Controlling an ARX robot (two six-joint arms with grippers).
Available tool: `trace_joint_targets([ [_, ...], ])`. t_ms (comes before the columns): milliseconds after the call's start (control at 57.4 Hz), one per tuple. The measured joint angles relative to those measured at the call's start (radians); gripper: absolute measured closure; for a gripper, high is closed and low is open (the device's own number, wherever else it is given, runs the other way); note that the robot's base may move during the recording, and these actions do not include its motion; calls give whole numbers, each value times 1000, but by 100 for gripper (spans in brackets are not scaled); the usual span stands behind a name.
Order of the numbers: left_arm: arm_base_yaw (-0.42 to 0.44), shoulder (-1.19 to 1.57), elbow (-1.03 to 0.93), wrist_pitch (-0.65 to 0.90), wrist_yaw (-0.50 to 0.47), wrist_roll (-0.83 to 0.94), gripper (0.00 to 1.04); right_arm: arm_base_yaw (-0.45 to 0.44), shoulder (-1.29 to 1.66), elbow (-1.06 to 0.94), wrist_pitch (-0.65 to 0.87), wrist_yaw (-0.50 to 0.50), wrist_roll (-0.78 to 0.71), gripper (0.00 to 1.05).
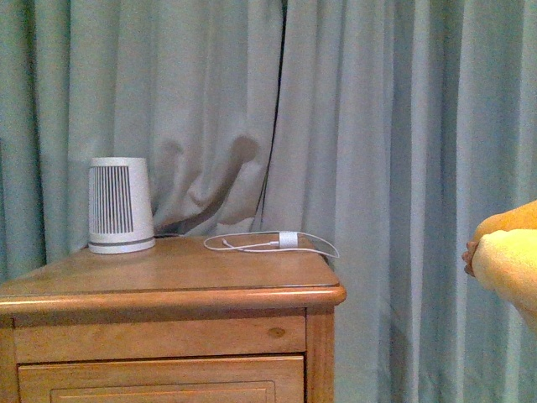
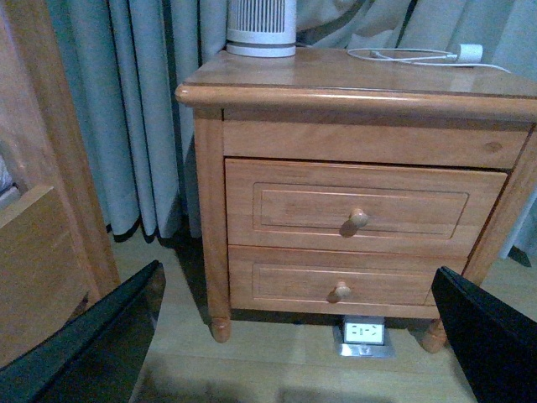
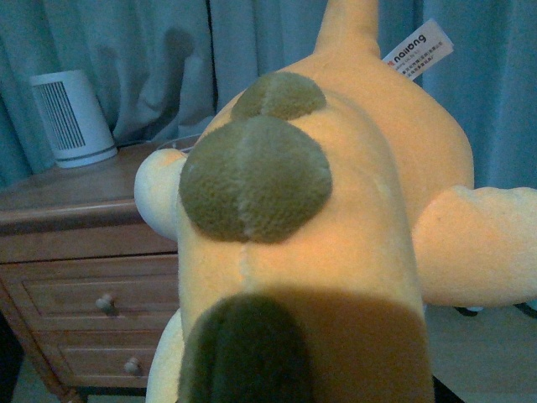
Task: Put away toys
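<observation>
1. One plush toy (image 3: 336, 252), soft and orange-yellow. Stretches long-ways away from the right wrist camera toward the blue curtain (image 1: 403, 126), with the white tag (image 3: 417, 49) at the far end.
2. Three dark green spots (image 3: 254, 178) in a row down its back.
3. In the front view, pokes in at the right edge of the frame, just under the middle. Rounded end points left, toward the nightstand (image 1: 168, 277).
4. One nightstand, in the lower left of the front frame. Two drawers (image 2: 294, 201), two round knobs (image 2: 358, 218). On top, one white box with slits (image 1: 120, 204) and one white cord (image 1: 268, 243).
5. Left gripper (image 2: 295, 281): two black fingers (image 2: 101, 336), jaws wide apart, facing the drawers.
6. Right gripper: hidden by the toy, which fills the right wrist view close up. Those jaws are clamped on it.
</observation>
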Motion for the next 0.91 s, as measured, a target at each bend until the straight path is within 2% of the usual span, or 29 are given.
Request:
trace_joint_targets([
  [906,0,0,0,0,0,0,6,0,-2,0,0,0,0,88],
])
